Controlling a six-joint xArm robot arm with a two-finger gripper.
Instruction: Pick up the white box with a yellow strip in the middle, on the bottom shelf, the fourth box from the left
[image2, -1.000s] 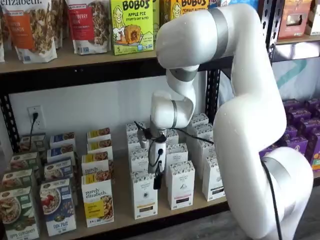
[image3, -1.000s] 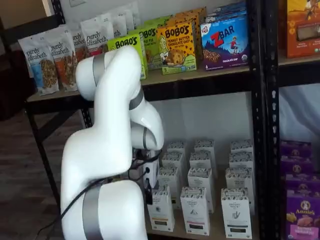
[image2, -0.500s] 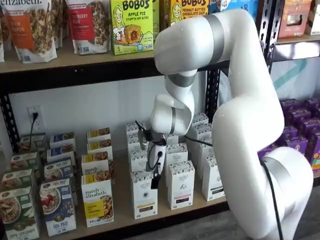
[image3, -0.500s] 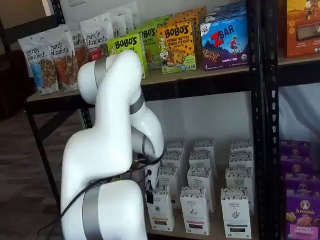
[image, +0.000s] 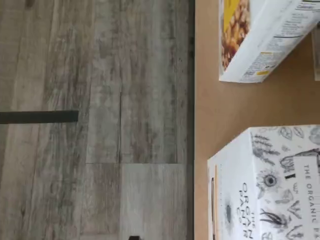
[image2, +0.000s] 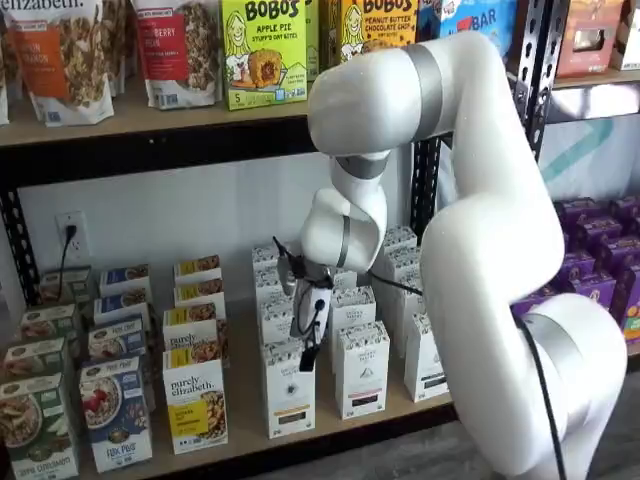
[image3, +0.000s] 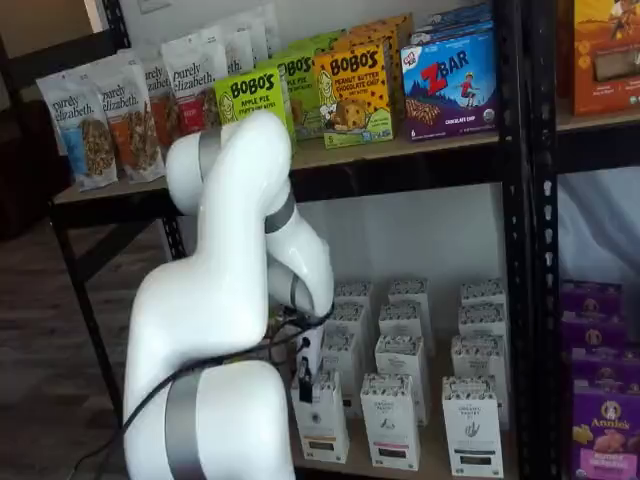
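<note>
The white box with a yellow strip (image2: 289, 392) stands at the front of its row on the bottom shelf (image2: 245, 400), upright. It also shows in a shelf view (image3: 322, 418). My gripper (image2: 305, 355) hangs just above the box's speckled top, toward its right side. Only its black fingers show, side-on, with no gap to be seen. In a shelf view (image3: 304, 385) the fingers hang at the box's upper left corner. The wrist view shows the box's patterned top (image: 272, 185) and the shelf board (image: 220, 110) by its front edge.
A purely elizabeth box (image2: 195, 400) stands left of the target and shows in the wrist view (image: 260, 35). Alike white cartons (image2: 361, 370) stand right of it and behind it. My arm's white links (image2: 480, 250) cover the shelf's right part. Wood floor (image: 100, 120) lies below.
My arm has leaned a little to the left, and the gripper has shifted slightly left and up over the white box. The boxes have not moved.
</note>
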